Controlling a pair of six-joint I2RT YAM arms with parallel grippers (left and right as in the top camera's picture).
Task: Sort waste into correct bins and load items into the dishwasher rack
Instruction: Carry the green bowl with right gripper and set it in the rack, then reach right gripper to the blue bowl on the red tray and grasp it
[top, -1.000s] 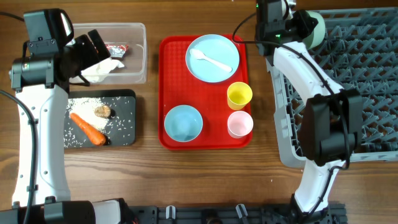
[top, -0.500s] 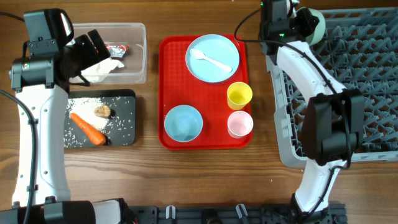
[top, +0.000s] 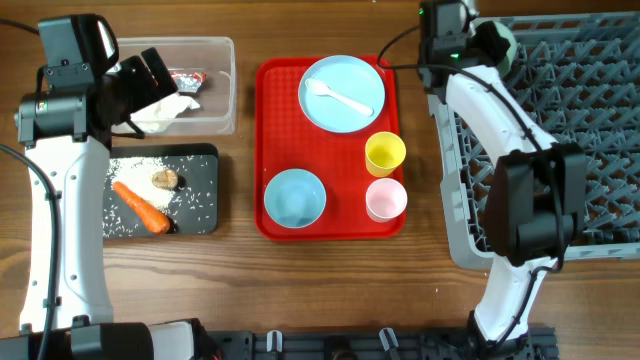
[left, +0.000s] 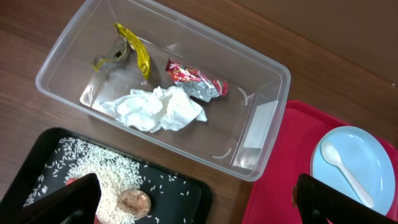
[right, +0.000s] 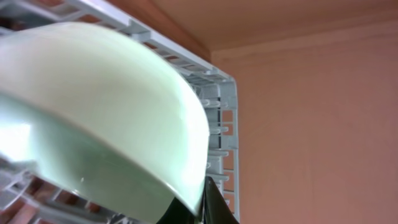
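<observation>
My right gripper (top: 487, 42) is shut on the rim of a pale bowl (top: 508, 45) and holds it tilted over the far left corner of the grey dishwasher rack (top: 600, 130). In the right wrist view the bowl (right: 93, 118) fills the left half of the frame, pinched at the fingers (right: 202, 202). My left gripper (top: 150, 72) hangs open and empty over the clear tub (top: 228, 75). The tub holds a yellow scrap (left: 138, 55), a red-and-white wrapper (left: 196, 79) and a white tissue (left: 155, 109). The black tray (top: 205, 155) holds rice (top: 130, 170), a brown lump (top: 165, 179) and a carrot (top: 140, 208).
A flat red tray (top: 262, 140) in the middle carries a pale blue plate (top: 340, 92) with a white spoon, a yellow cup (top: 385, 153), a pink cup (top: 386, 199) and a second pale blue bowl (top: 295, 197).
My right arm has moved slightly down with the bowl, still over the rack corner. The left arm has not moved.
</observation>
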